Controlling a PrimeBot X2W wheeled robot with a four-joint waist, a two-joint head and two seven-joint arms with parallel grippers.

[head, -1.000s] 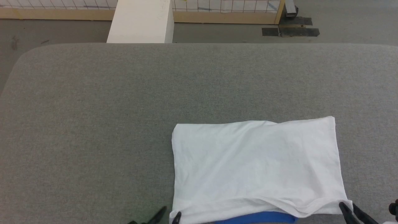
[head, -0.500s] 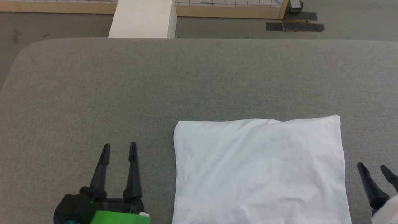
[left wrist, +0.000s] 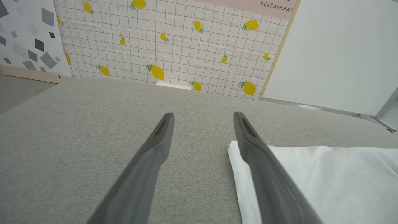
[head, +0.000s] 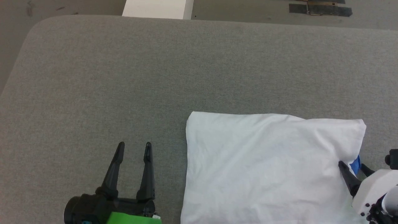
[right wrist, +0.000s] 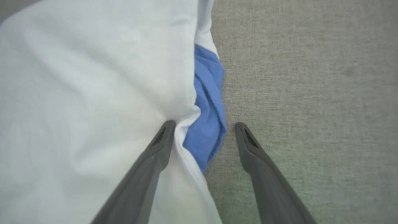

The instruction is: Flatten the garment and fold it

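Head view has the left gripper point(head: 134, 144) hanging just to the left of the garment point(head: 264, 161), apart from it, its two fingers spread wide with nothing between them. From there I judge that a sideways sweep toward the garment would pass over the left edge without catching it.

The garment lies on the grey desk point(head: 124, 77) as a white, roughly rectangular fold. Its near part runs off the bottom of that view, so the near edge cannot be checked. It looks folded, with soft wrinkles across the top.

At the garment's right edge the right gripper point(head: 351, 165) is also spread wide and grips nothing. The right wrist view shows one finger resting on the white cloth where creases gather. The other is on the desk just past the edge, and a bunched blue sleeve fold point(right wrist: 207, 109) pokes out between them.

That is the main risk. If the finger on the cloth drags as the arm lifts away, it may pull the top layer and open the fold. Closing here would pinch several layers at once and tug the whole stack rightward. Left as it is, the blue bulge keeps that edge untidy.
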